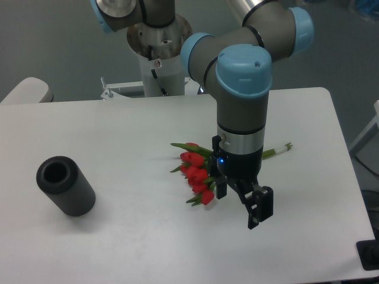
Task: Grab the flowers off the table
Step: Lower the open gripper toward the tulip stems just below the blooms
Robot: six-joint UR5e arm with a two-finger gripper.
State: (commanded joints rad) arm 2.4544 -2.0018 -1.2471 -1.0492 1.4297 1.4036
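Note:
The flowers (197,171) lie on the white table (118,130) near its middle: red tulip heads with green leaves point left, and the pale green stems run right, their ends showing past the arm. My gripper (241,200) points down, just right of the blooms and over the stems, whose middle it hides. Its two black fingers (260,207) stand apart and nothing shows between them. The fingertips are well above the table.
A dark grey hollow cylinder (65,186) stands upright at the table's left. The arm's base (157,53) stands behind the table's far edge. A black object (370,254) sits off the table's front right corner.

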